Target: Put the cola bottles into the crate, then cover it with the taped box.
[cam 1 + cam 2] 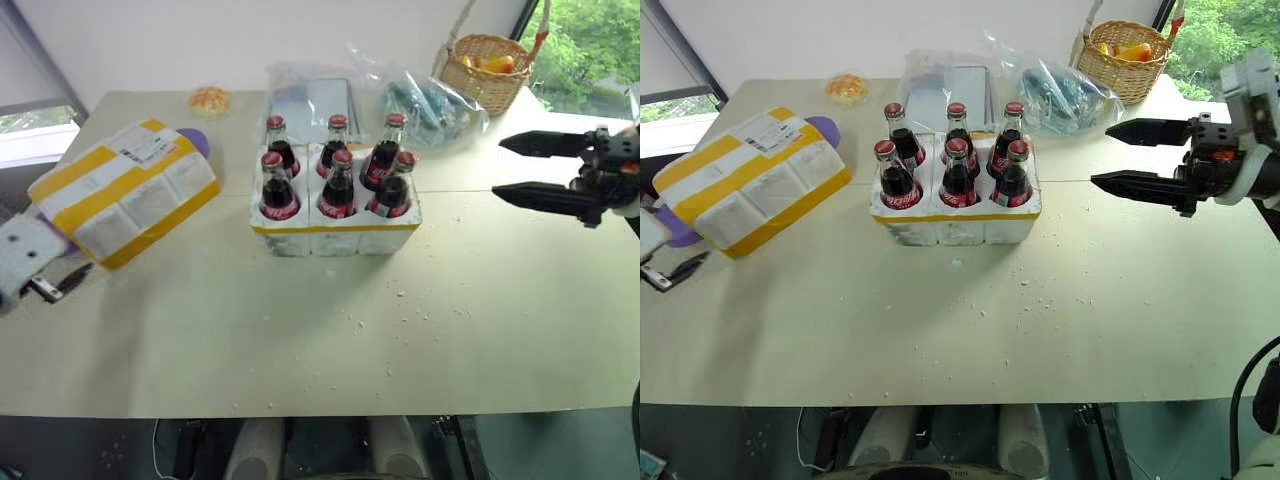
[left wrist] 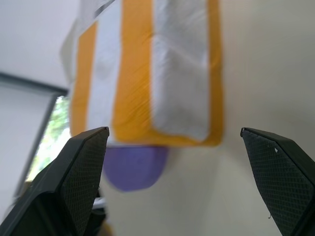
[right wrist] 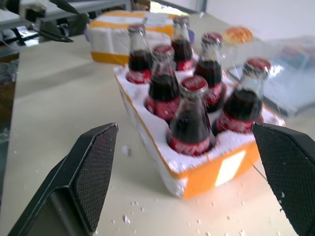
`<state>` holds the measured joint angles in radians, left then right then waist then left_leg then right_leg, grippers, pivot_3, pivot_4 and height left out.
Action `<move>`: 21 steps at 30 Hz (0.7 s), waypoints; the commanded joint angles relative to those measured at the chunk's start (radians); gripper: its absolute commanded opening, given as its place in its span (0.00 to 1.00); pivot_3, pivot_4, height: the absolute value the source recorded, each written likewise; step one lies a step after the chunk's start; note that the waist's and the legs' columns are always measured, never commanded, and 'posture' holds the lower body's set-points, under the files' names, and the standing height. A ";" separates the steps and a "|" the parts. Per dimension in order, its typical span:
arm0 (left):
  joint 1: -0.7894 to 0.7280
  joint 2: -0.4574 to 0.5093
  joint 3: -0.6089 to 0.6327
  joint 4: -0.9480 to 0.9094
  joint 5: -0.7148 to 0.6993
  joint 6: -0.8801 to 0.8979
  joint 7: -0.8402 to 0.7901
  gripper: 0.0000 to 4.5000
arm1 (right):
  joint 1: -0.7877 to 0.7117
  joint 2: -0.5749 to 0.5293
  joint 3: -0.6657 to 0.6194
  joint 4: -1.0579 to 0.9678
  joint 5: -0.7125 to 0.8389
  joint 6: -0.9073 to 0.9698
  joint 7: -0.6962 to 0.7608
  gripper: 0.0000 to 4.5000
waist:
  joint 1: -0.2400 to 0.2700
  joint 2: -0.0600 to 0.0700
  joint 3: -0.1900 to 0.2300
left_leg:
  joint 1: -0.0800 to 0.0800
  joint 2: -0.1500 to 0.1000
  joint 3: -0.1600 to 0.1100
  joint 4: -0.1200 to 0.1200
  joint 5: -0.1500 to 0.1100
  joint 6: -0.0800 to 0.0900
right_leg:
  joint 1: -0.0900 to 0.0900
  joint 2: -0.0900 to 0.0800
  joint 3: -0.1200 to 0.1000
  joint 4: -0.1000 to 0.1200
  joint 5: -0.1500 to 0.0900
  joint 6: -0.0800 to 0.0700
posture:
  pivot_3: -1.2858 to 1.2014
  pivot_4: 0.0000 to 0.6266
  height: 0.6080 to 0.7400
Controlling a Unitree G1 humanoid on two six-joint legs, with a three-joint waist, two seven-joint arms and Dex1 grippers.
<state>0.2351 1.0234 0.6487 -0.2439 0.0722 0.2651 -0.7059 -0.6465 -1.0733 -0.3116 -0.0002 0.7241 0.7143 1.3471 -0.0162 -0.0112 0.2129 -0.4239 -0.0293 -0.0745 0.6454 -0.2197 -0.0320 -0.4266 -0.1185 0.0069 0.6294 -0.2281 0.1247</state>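
Several cola bottles with red labels and caps stand upright in the wells of the crate, a low white foam block with a yellow band, at mid-table. Off to the left the taped box lies tilted, white foam with wide yellow bands and a label. My left gripper is open at the table's left edge, just short of the box's near end, which shows between its fingers. To the right of the crate my right gripper hovers open and empty, apart from the crate and pointing at it.
A purple object pokes out from under the taped box. Along the far edge are a wicker basket of fruit, crinkled plastic bags, a clear packet and a small orange item. Foam crumbs dot the table.
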 commanded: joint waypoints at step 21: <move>-0.410 0.037 -0.476 0.955 0.371 -0.616 0.609 1.00 | -0.016 -0.035 -0.080 -0.132 0.141 0.074 -0.108 0.98 | 0.001 0.000 0.000 | -0.001 0.001 0.003 -0.001 0.000 0.000 | -0.003 0.001 0.001 0.001 0.003 0.004 | 0.52 0.24 0.98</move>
<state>-0.1543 1.0529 0.1795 0.6763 0.4320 -0.3360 -0.1354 -0.6452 -1.0809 -0.3449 -0.1017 0.8399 0.7905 1.2397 -0.0155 -0.0116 0.2125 -0.4249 -0.0283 -0.0717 0.6447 -0.2197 -0.0320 -0.4295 -0.1178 0.0078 0.6305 -0.2249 0.1289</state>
